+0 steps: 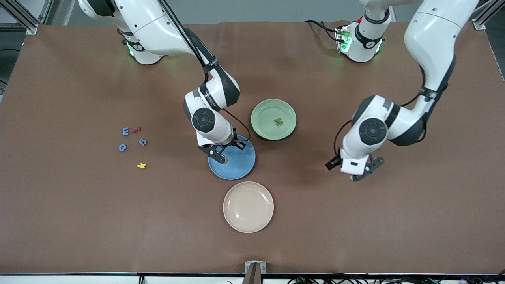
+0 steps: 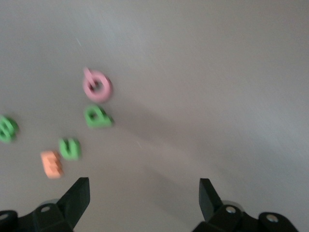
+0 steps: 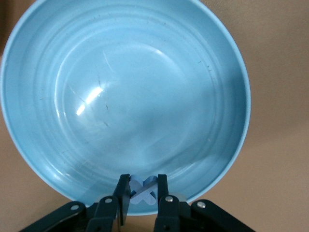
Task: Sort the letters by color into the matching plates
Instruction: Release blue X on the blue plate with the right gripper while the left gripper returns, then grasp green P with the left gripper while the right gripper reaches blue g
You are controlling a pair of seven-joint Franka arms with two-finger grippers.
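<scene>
My right gripper [image 1: 227, 150] hangs over the blue plate [image 1: 236, 163], near the rim toward the right arm's end. It is shut on a small blue X letter [image 3: 144, 194], gripped between the fingers above the plate's edge [image 3: 227, 159]. The green plate [image 1: 262, 114] holds one green letter [image 1: 279, 122]. Three blue letters [image 1: 125, 131] [image 1: 143, 142] [image 1: 122, 147] lie together toward the right arm's end. My left gripper [image 1: 365, 171] [image 2: 145, 191] is open over bare table. Its wrist view shows three green letters [image 2: 98, 116] [image 2: 70, 148] [image 2: 7, 128] on the table.
A beige plate [image 1: 248, 206] sits nearer the front camera than the blue plate. A red letter [image 1: 137, 129] and a yellow K [image 1: 141, 165] lie among the blue letters. A pink letter [image 2: 98, 86] and an orange one [image 2: 51, 164] lie beside the green letters.
</scene>
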